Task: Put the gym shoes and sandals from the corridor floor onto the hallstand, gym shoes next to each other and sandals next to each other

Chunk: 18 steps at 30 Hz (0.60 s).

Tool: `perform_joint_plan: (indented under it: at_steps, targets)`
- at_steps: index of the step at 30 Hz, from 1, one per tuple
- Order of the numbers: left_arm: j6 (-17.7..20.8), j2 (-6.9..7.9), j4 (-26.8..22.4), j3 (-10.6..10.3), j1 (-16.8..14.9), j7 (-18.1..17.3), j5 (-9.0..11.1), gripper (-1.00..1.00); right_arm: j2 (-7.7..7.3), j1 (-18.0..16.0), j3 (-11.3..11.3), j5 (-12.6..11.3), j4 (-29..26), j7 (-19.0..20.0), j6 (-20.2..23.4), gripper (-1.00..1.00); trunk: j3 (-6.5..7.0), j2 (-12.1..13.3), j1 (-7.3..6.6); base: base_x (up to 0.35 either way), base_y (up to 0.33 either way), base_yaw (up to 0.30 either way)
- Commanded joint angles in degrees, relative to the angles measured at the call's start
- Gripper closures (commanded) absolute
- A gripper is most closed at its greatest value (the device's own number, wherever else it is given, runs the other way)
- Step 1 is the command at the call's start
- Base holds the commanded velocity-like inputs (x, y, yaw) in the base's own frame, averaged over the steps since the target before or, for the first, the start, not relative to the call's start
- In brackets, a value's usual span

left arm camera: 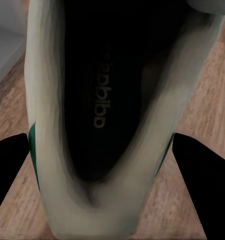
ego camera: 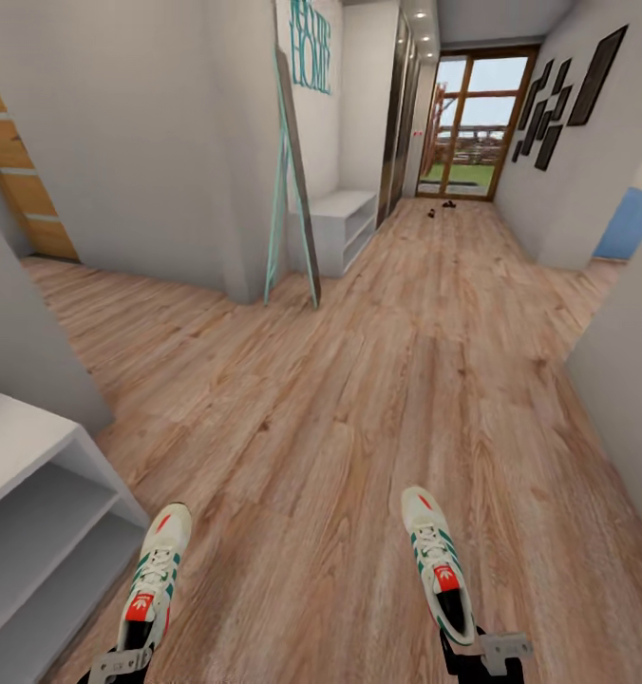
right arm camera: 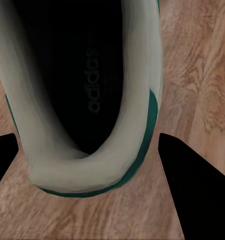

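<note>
Both grippers are carrying 1 low white gym shoe each, with green side stripes and a red tongue patch, above the light brown wood-grain corridor floor (ego camera: 359,361). The left gripper (ego camera: 122,663) is gripping the heel of the left gym shoe (ego camera: 153,579), toe pointing away from the robot. The right gripper (ego camera: 478,660) is gripping the heel of the right gym shoe (ego camera: 437,560) in the same way.

In the left wrist view the black fingers (left arm camera: 10,170) are sitting on either side of the shoe's heel (left arm camera: 92,200), with its dark insole showing. In the right wrist view the fingers (right arm camera: 192,180) are likewise flanking the heel (right arm camera: 82,175).

The light-grey shelved hallstand (ego camera: 27,475) is standing just beside the left shoe, on its outer side. Far beyond the hallstand, near the glass door (ego camera: 473,123), small dark shapes (ego camera: 444,204) are lying on the floor; whether they are the sandals I cannot tell. A smaller white bench unit (ego camera: 345,223) is standing beyond the hallstand along the same wall, next to a leaning teal-framed mirror (ego camera: 297,180).
</note>
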Motion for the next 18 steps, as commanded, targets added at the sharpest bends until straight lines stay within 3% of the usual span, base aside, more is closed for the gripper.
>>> perform_joint_plan:
  at_steps: [1,7,18]
  targets:
    - [-0.2,-0.02,0.0,0.5,-0.1,-0.2,-0.5,1.00,0.04,0.0,-0.3,0.2,0.0,0.5,-0.2,1.00,0.01,0.0,-0.01,0.000,-0.267,0.244]
    - [-0.2,-0.02,0.0,0.5,-0.1,-0.2,-0.5,1.00,0.04,0.0,-0.3,0.2,0.0,0.5,-0.2,1.00,0.28,0.0,-0.01,0.020,-0.267,0.244]
    - [-0.2,-0.02,0.0,0.5,-0.1,-0.2,-0.5,1.00,0.04,0.0,-0.3,0.2,0.0,0.5,-0.2,1.00,0.79,0.0,-0.01,0.177,-0.225,0.244]
